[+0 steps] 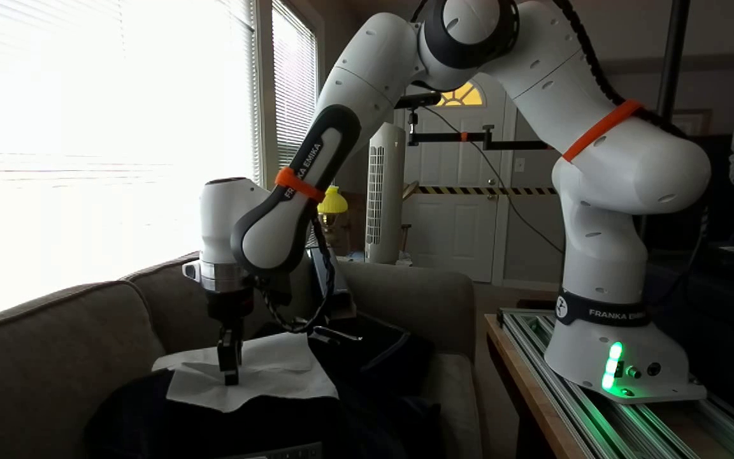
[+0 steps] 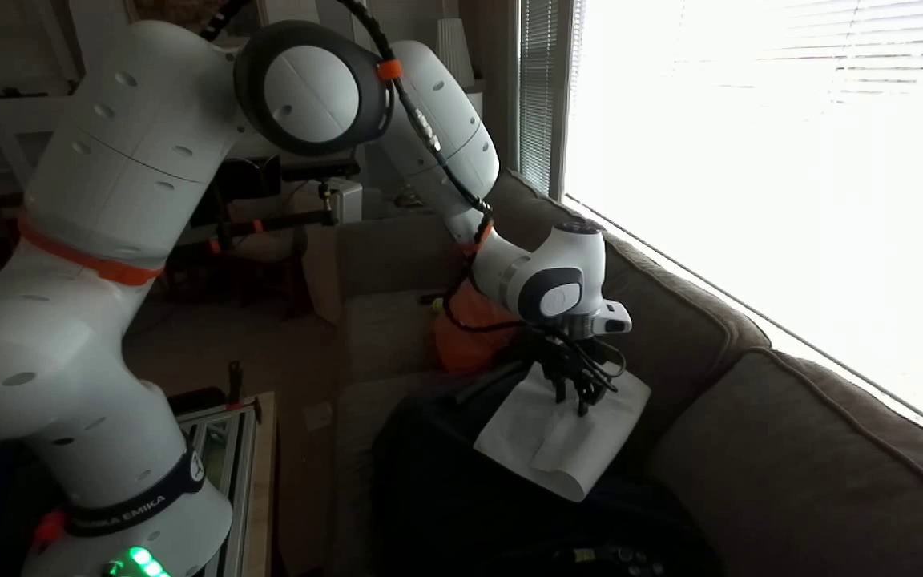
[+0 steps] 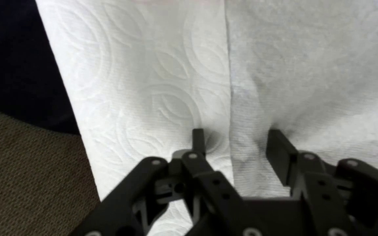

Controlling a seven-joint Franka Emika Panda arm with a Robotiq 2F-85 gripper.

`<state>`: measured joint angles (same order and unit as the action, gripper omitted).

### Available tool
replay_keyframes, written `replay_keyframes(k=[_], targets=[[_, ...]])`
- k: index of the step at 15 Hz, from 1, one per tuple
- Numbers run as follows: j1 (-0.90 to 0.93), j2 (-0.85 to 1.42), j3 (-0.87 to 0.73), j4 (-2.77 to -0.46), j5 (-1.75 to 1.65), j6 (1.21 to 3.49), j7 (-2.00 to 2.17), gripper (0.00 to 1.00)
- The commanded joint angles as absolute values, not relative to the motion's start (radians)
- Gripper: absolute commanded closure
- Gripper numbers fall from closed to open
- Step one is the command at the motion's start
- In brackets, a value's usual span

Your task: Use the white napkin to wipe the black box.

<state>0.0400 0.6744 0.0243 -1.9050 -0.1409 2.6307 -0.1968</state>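
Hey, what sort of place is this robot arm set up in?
Most likely a living room in someone's home: there's a cushioned sofa along a large window with blinds, plus a yellow-shaded lamp and a white panelled door in the background.

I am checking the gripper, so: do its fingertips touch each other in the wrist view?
No, the fingertips stand apart, with the white napkin visible between them.

My arm (image 1: 545, 70): white, orange bands (image 1: 603, 130), black cable (image 1: 587, 56). From here I read FRANKA EMIKA on its dark collar (image 1: 604, 312). Gripper (image 3: 238, 149) black, pale screw heads (image 3: 193, 156).
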Motion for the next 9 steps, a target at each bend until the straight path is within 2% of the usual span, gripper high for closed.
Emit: replay_keyframes(k=[1, 2, 4, 9], targets=[[0.042, 0.684, 0.025, -1.896, -0.154, 2.628, -0.193, 0.79], [0.042, 0.683, 0.025, -1.896, -0.154, 2.628, -0.193, 0.88], [0.046, 0.673, 0.023, -1.902, -0.157, 2.628, -0.188, 0.99], [0.079, 0.599, 0.001, -1.947, -0.189, 2.622, -0.157, 0.99]])
